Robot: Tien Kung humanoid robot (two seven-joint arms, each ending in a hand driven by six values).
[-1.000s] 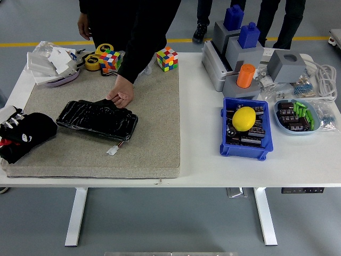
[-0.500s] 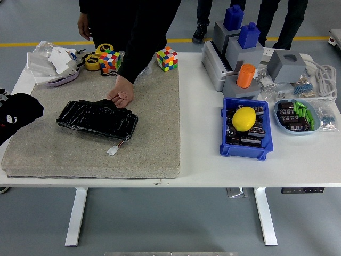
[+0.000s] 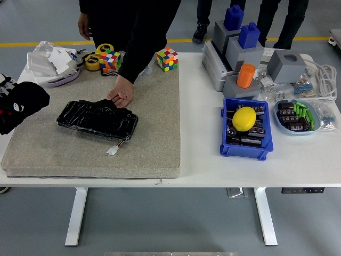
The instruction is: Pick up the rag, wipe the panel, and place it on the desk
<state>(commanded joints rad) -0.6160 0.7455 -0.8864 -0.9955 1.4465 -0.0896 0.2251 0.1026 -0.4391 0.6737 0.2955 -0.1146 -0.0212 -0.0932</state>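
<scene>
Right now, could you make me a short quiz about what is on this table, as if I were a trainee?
1. True or false: a person's hand rests on the black panel.
2. What lies in the blue bin?
A. a lemon
B. an orange cylinder
C. a puzzle cube
3. Fill in: the robot's left hand holds a black ____ at the mat's left edge.

Key: 1 true; 2 A; 3 rag.
</scene>
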